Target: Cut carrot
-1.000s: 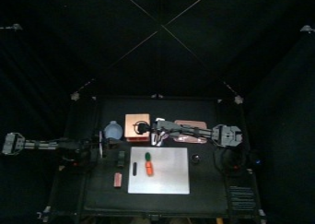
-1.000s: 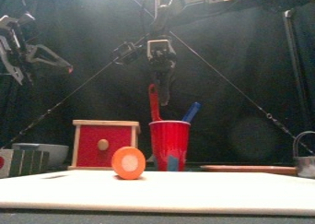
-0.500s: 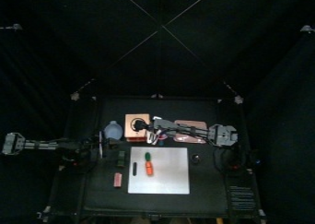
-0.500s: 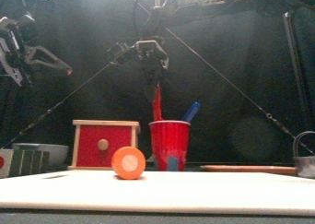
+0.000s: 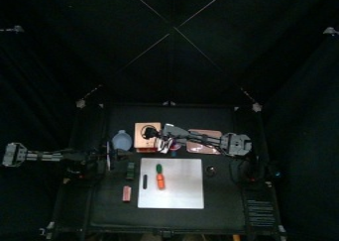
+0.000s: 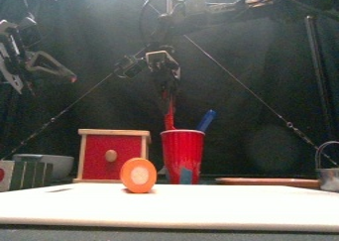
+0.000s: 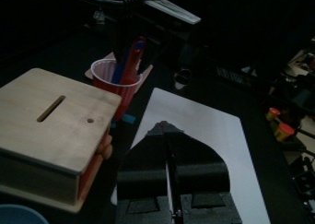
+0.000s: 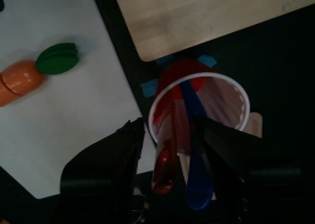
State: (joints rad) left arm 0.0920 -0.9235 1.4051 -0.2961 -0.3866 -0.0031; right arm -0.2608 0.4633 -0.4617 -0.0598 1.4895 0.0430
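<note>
My right gripper (image 6: 162, 64) hangs over the red cup (image 6: 181, 155), wide open. The carrot (image 5: 159, 179) lies on the white board (image 5: 180, 197). Left jaws: shut.

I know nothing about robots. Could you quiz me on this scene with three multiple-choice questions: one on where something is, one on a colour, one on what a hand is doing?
1. Where is the carrot?
A. on the bare table
B. on the white board
C. on the wooden box

2. What colour is the cup?
A. red
B. green
C. white

3. What is the right hand doing?
A. hanging open and empty
B. pressing on the carrot
C. gripping a red tool over the cup

Answers:
1 B, the top view shows it lying on the board.
2 A, the front view shows a red cup.
3 A, the red tool rests in the cup below the open hand.
</note>
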